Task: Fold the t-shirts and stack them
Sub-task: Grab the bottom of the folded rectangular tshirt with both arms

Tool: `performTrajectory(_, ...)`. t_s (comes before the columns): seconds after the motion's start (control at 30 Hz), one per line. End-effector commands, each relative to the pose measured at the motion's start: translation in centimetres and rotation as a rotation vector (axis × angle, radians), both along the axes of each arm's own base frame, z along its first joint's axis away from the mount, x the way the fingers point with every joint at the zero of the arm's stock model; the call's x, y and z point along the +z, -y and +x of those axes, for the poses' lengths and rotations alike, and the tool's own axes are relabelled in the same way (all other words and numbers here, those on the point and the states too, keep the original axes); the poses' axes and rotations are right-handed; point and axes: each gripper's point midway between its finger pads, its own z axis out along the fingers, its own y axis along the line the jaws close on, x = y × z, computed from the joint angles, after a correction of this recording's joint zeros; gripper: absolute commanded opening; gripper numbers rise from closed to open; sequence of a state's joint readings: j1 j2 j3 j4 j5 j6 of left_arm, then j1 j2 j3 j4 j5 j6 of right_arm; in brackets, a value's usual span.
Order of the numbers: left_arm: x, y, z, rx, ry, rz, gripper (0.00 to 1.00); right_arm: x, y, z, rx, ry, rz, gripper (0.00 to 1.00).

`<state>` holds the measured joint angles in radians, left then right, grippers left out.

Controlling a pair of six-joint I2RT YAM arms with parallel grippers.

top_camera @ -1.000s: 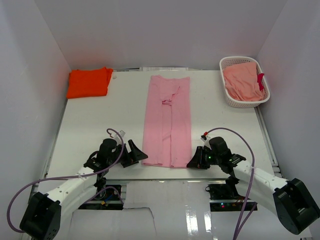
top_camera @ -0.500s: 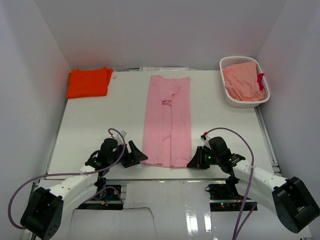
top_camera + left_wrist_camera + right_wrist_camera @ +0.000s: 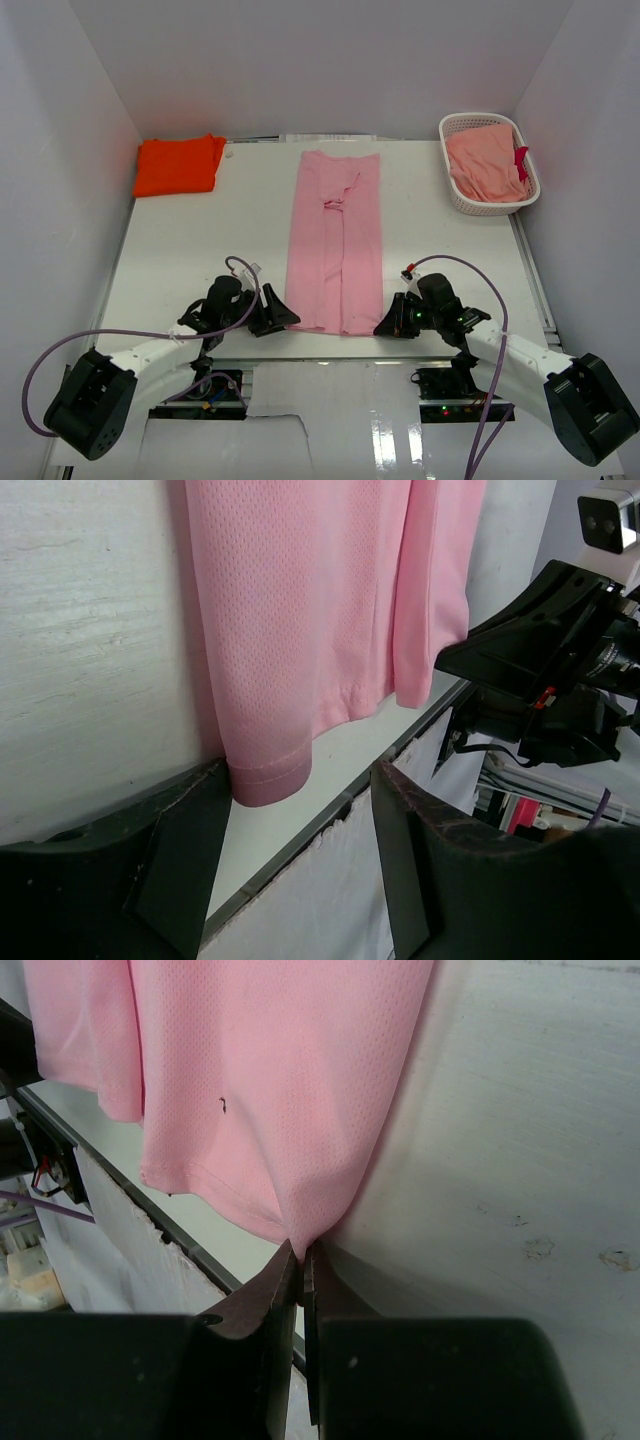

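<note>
Pink t-shirt (image 3: pixel 335 240) in centre of frame, folded into long narrow strip, flat on white table (image 3: pixel 200 250), hem at near edge. Orange t-shirt (image 3: pixel 178 165) folded in upper left corner, well apart. White basket (image 3: pixel 480 116) at upper right, peach cloth (image 3: pixel 488 160) inside. Left gripper (image 3: pixel 281 316) low at strip's lower left corner, fingers spread, hem corner between them, not pinched. Right gripper (image 3: pixel 384 326) at lower right corner, fingers pressed together, pinching pink hem corner, cloth drawn into small peak.
</note>
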<state>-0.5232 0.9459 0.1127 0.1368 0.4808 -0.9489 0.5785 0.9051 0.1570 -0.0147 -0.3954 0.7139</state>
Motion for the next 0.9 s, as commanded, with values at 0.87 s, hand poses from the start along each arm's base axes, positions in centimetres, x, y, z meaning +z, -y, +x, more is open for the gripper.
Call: performTrajectory(0.87, -2.55, -1.01, -1.1, 0.031, -0.053, 0.068, 0.54, 0.04, 0.44, 0.22, 0.004, 0.032, -0.034, 0.08)
